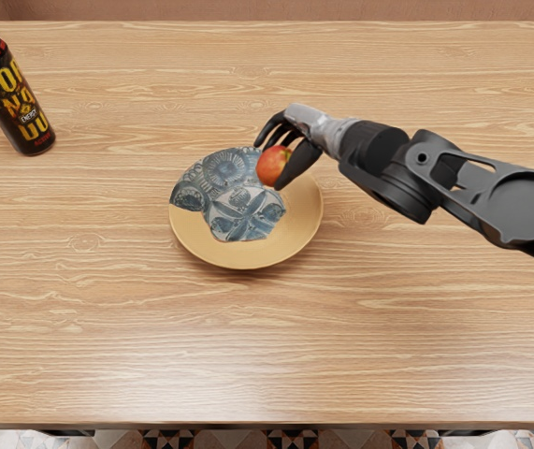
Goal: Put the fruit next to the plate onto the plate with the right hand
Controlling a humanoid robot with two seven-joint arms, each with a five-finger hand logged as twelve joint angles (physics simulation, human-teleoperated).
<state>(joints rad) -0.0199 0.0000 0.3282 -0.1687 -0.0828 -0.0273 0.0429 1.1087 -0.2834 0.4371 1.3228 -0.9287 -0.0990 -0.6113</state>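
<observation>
A small red and yellow fruit (272,165), like an apple, is held in my right hand (283,155), whose dark fingers curl around it. The hand and fruit hover over the back right part of the yellow plate (295,229). A grey-blue patterned object (232,195) lies across the plate's left and middle and overhangs its back left rim. The right arm (454,182) comes in from the right edge. The left arm does not show.
A black energy drink can (10,92) with yellow lettering stands at the far left back of the wooden table (267,346). The table's front edge runs along the bottom of the view.
</observation>
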